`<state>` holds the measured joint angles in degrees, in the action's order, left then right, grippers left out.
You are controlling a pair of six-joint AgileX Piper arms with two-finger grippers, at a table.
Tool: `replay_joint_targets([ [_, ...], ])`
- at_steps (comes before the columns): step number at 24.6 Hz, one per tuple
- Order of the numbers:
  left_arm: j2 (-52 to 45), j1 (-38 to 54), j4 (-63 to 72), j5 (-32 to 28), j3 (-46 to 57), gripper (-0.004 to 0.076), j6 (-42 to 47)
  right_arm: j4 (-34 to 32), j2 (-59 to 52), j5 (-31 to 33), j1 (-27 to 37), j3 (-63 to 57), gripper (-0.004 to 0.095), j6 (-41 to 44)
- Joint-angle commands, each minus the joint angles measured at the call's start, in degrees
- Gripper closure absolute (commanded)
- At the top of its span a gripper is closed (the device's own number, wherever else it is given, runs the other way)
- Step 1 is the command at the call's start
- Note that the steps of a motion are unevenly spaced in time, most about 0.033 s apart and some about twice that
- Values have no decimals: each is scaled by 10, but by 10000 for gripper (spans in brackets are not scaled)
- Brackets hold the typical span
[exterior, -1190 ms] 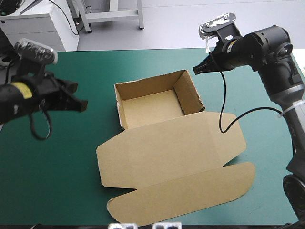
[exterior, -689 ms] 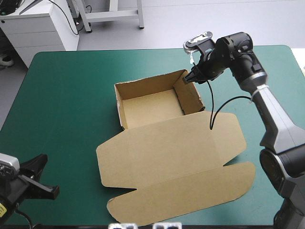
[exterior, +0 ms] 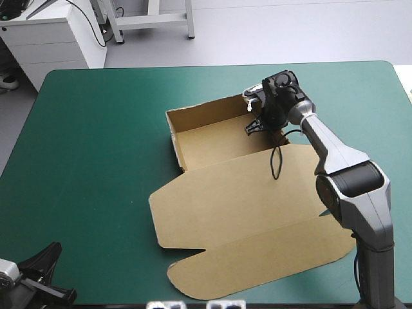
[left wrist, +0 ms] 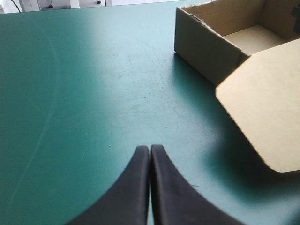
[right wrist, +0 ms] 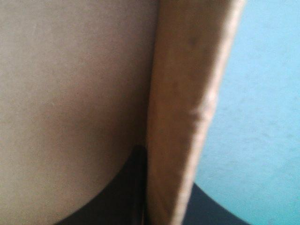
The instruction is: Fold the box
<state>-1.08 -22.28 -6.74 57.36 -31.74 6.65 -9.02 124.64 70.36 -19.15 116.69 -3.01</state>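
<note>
The brown box point(exterior: 215, 138) is an open tray in the middle of the table, its lid point(exterior: 244, 219) lying flat toward the near edge. My right gripper point(exterior: 255, 125) is at the tray's right wall, shut on it. In the right wrist view that wall point(right wrist: 183, 117) stands between the black fingers point(right wrist: 117, 192), one inside the tray and one outside. My left gripper point(exterior: 53, 270) sits low at the table's near left corner, far from the box. In the left wrist view it point(left wrist: 150, 149) is shut and empty, with the tray point(left wrist: 206, 49) and a lid flap point(left wrist: 267, 108) ahead of it.
Bare teal-green cover point(exterior: 90, 148) stretches left of the box and beyond its far wall. The lid's outer flap point(exterior: 257, 270) reaches close to the table's near edge.
My right gripper dropped from beside the tray's far right corner onto its right wall and shut on it. The whole box slid right. The left gripper moved to the near left corner.
</note>
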Motion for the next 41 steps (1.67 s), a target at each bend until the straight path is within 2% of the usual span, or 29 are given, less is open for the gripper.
replay_joint_targets([
  [1,-2,-2,-5,-43,-9,732,6,-87,-34,13,46,13,928,-3],
  [4,-2,-2,-5,-42,-9,732,6,-85,-34,13,107,13,928,-8],
  [12,-2,-2,-3,-42,-9,732,6,-79,-34,0,320,13,928,-70],
  [16,-2,-2,-3,-42,-9,732,6,-39,-34,-9,399,13,927,-92],
  [20,-2,-2,-3,-42,-9,732,6,21,-34,3,433,13,923,-132],
  [22,-2,-2,-3,-42,-9,732,6,24,-34,13,436,13,842,-162],
  [23,-2,-2,-3,-42,-9,732,6,25,-34,13,436,14,702,-170],
  [24,-2,-2,-3,-43,-9,732,6,25,-34,13,436,17,619,-168],
  [25,-2,-2,-5,-43,-9,732,6,25,-34,13,436,23,463,-166],
  [27,-2,-2,-5,-43,-9,732,6,23,-34,13,436,43,318,-161],
  [28,-2,-2,-5,-43,-9,732,6,21,-34,13,436,63,299,-141],
  [31,-2,-2,-5,-43,-9,732,6,21,-47,14,436,97,299,-110],
  [35,-2,-2,-5,-43,-9,732,6,44,-139,14,436,98,325,-79],
  [38,-2,-2,-5,-43,-9,732,6,131,-243,14,436,98,596,-80],
  [41,-2,-2,-5,-43,-9,732,6,223,-325,14,436,94,905,-131],
])
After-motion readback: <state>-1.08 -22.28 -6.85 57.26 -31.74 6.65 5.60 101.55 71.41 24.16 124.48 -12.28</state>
